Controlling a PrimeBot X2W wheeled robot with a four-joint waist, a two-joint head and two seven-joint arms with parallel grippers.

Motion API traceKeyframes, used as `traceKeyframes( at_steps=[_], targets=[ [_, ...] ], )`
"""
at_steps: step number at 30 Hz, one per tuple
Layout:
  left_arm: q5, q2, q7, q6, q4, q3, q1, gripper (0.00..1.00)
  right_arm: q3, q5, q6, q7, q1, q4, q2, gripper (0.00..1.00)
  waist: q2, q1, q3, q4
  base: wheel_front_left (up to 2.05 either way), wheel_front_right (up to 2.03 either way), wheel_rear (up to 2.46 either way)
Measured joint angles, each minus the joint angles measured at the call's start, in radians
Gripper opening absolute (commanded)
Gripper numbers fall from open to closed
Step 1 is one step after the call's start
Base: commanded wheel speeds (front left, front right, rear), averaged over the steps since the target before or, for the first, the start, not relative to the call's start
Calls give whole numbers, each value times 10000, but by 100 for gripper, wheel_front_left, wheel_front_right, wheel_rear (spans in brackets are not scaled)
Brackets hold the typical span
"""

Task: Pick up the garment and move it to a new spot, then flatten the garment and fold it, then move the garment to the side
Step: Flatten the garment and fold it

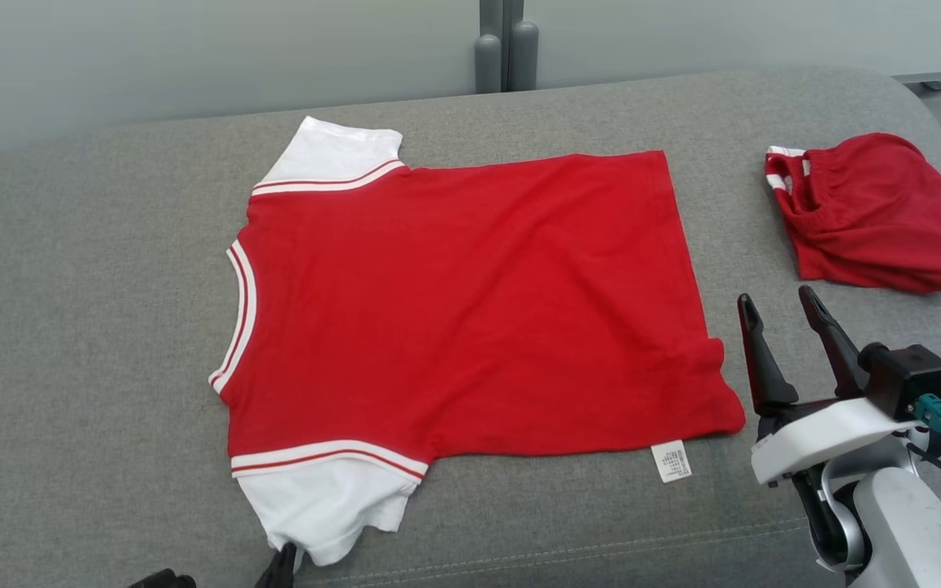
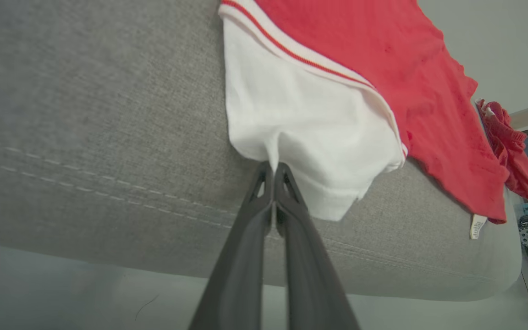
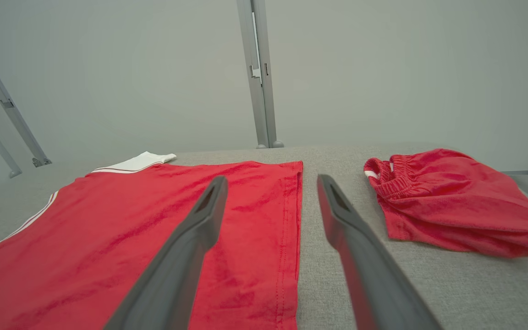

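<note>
The garment (image 1: 470, 302) is a red T-shirt with white sleeves, spread flat on the grey cushion, neck toward the left; it also shows in the left wrist view (image 2: 383, 68) and the right wrist view (image 3: 154, 238). My left gripper (image 2: 273, 170) is shut on the hem of the near white sleeve (image 2: 310, 142), and its dark fingertips (image 1: 281, 563) peek in at the bottom edge of the head view. My right gripper (image 1: 777, 306) stands open above the cushion just right of the shirt's bottom hem, holding nothing; its fingers (image 3: 204, 215) straddle that hem.
A crumpled pair of red shorts (image 1: 867, 212) lies at the far right of the cushion (image 1: 70, 327). A white label (image 1: 671, 461) sticks out at the shirt's near corner. The cushion's front edge with stitching (image 2: 108, 183) is close to the left gripper.
</note>
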Motion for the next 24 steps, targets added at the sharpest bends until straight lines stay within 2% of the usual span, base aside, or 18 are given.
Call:
traceKeyframes(
  at_steps=[2, 5, 15, 20, 24],
  targets=[
    [-4, 2, -153, -86, -249, 115, -128, 0, -21, 36, 6, 0, 12, 163, 12, 100, 0, 0, 3, 30, 0, 0, 0],
    [-96, 0, -303, -174, -633, 190, -325, 0, -4, 309, 188, 27, 165, 627, 65, 100, 0, 0, -2, 70, 0, 0, 0],
    [-407, -13, -920, -382, -2506, 399, -1023, 0, -174, 1707, 543, 709, 1029, 2226, 702, 100, 0, 0, -23, 203, 0, 0, 0],
    [-405, -15, -1003, -385, -3014, 244, -1102, 0, -537, 2594, 719, 809, 1004, 2773, 1124, 100, 0, 0, -4, 206, 0, 0, 0],
    [-405, -21, -997, -393, -3229, 140, -1102, 0, -836, 3160, 823, 984, 874, 3164, 1183, 100, 0, 0, 61, 219, 0, 0, 0]
  ],
)
